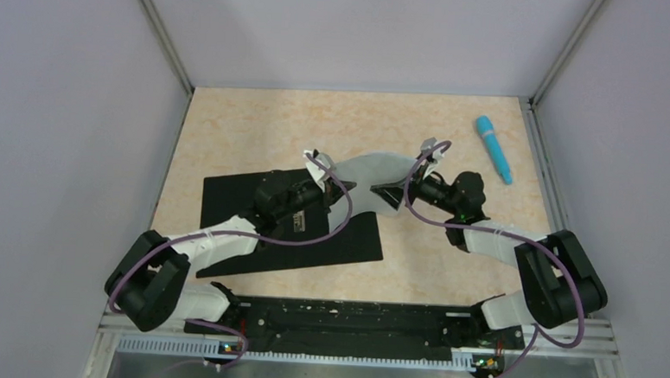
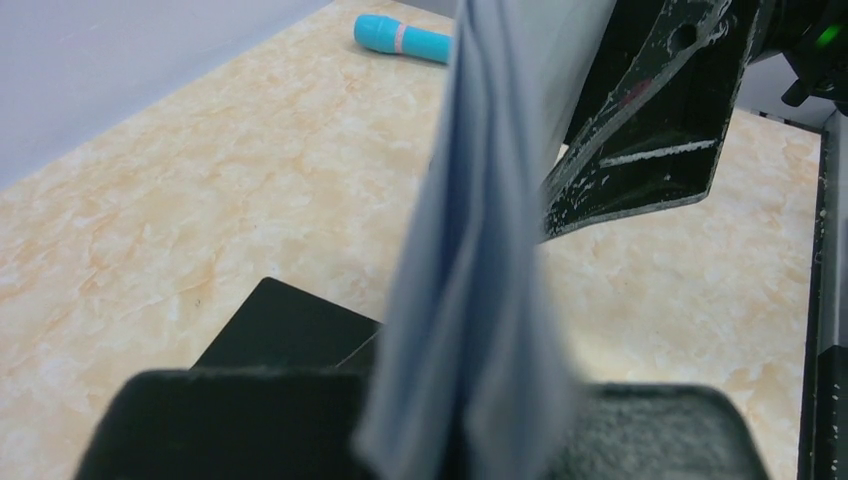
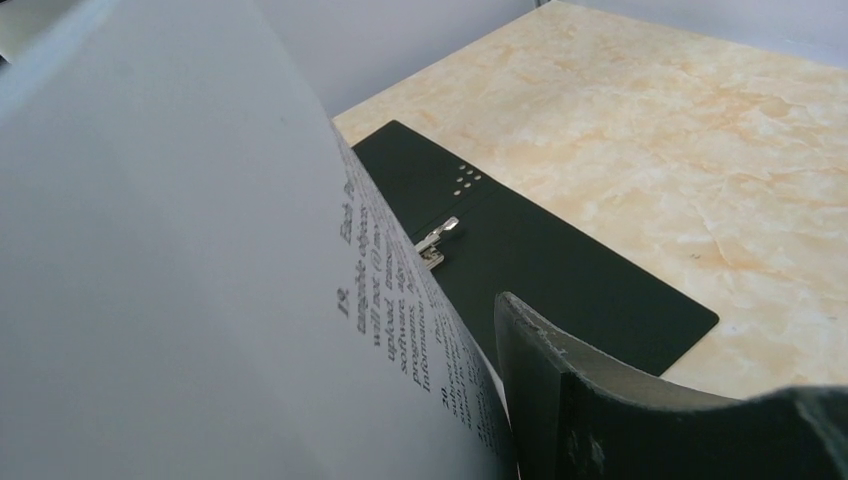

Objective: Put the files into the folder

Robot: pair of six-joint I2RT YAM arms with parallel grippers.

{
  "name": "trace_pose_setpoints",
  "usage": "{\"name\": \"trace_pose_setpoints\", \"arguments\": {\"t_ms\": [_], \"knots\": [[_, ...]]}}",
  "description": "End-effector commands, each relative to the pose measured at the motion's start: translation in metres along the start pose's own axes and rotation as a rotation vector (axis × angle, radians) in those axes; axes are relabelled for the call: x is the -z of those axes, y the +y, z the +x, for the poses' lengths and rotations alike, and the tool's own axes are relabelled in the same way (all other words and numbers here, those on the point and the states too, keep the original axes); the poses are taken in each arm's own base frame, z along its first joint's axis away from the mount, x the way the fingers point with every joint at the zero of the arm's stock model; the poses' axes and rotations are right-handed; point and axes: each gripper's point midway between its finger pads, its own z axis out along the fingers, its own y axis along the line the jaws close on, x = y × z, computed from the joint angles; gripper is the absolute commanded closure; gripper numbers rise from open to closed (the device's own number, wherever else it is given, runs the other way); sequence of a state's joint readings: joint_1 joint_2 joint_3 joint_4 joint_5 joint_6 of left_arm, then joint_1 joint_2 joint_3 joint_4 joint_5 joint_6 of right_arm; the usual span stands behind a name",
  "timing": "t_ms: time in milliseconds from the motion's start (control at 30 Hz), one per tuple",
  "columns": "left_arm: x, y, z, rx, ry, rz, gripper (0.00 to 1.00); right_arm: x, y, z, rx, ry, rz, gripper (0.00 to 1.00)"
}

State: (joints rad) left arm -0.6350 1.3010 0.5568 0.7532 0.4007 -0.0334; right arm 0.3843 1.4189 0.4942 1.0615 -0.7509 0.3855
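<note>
The files (image 1: 372, 167) are white sheets held up in a curl above the table, between my two grippers. My left gripper (image 1: 322, 167) is shut on their left edge; in the left wrist view the sheets (image 2: 480, 250) run down between its dark pads (image 2: 230, 420). My right gripper (image 1: 389, 191) is at their right edge. One of its fingers (image 3: 570, 400) lies against the printed sheet (image 3: 200, 280), and the other is hidden behind it. The folder (image 1: 227, 196) lies open and flat below, black inside, with its metal clip (image 3: 437, 240) showing.
A teal pen-like thing (image 1: 495, 148) lies at the back right of the beige table. Grey walls close the table in on the left, back and right. The arm bases stand on a black rail (image 1: 350, 324) at the near edge.
</note>
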Motion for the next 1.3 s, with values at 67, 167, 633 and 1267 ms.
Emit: {"name": "trace_pose_setpoints", "arguments": {"t_ms": [67, 167, 633, 1267], "knots": [[0.002, 0.002, -0.081, -0.057, -0.102, -0.008, 1.0, -0.01, 0.026, -0.059, 0.106, -0.043, -0.082, 0.39], [0.014, 0.003, -0.11, -0.077, -0.11, 0.008, 1.0, -0.01, 0.033, -0.078, 0.095, -0.029, -0.096, 0.39], [0.042, -0.015, -0.165, -0.008, -0.12, 0.113, 1.0, -0.002, 0.079, -0.15, 0.075, -0.119, -0.211, 0.51], [0.033, 0.004, -0.158, 0.155, -0.075, 0.029, 0.93, -0.022, 0.044, -0.125, -0.139, 0.006, -0.022, 1.0]]}}
